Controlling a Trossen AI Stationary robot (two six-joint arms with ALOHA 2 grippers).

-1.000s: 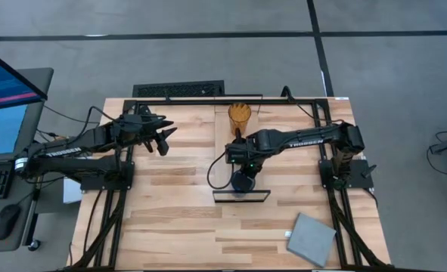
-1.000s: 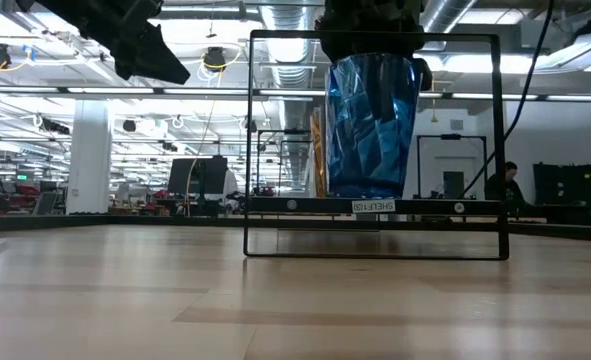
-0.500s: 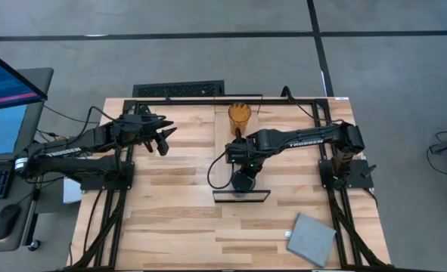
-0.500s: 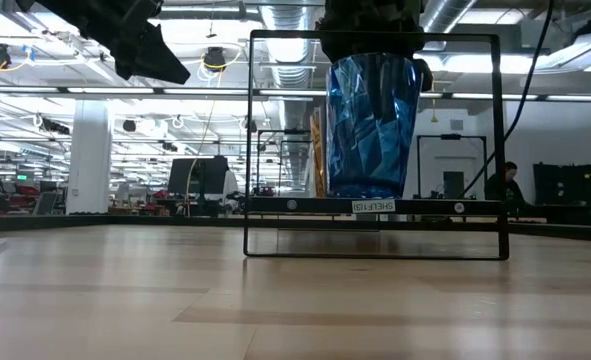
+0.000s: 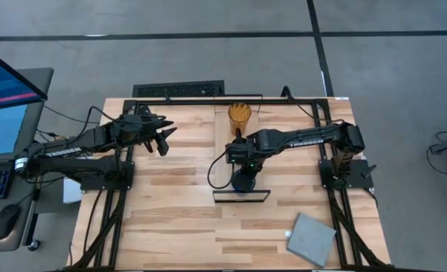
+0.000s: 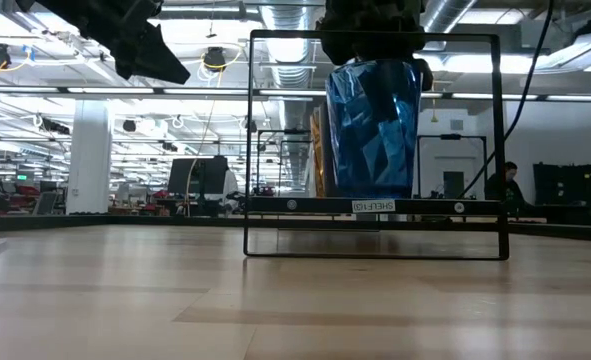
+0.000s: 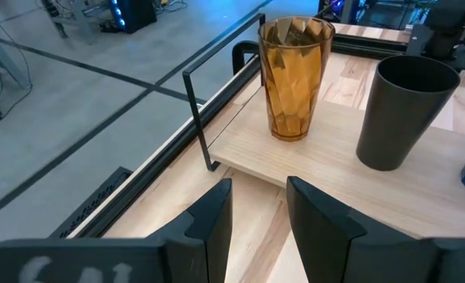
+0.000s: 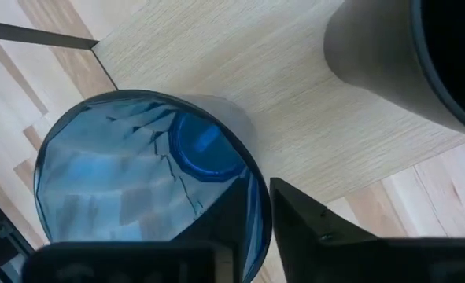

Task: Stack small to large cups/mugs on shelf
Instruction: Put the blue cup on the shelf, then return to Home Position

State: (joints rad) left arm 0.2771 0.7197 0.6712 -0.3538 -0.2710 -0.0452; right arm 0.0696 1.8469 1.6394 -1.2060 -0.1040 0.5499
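The shelf (image 5: 240, 198) is a narrow light-wood plank with a black frame (image 6: 375, 40) at its near end. The translucent blue cup (image 6: 373, 130) is upright at that end, its base at the plank's top. My right gripper (image 8: 260, 208) is above it, part open around its rim. The black cup (image 8: 421, 55) and the amber tumbler (image 7: 295, 79) stand farther back on the plank. The tumbler also shows in the high view (image 5: 239, 115). My left gripper (image 7: 256, 212) is open and empty, high over the table's far left (image 5: 162, 136). My right gripper has let go of the blue cup's rim (image 8: 254, 189) on the side toward the black cup. One finger (image 8: 228, 228) is inside the cup and the other finger (image 8: 311, 220) is outside. The fingers point down from above. The cup is upright; whether its base bears on the plank I cannot tell.
A grey square pad (image 5: 311, 238) lies at the table's near right corner. A black grille (image 5: 178, 91) lies along the far edge. Black rails (image 5: 336, 189) run down both sides of the table. A person (image 6: 510, 180) sits far back in the room.
My right gripper has let go of the blue cup's rim.
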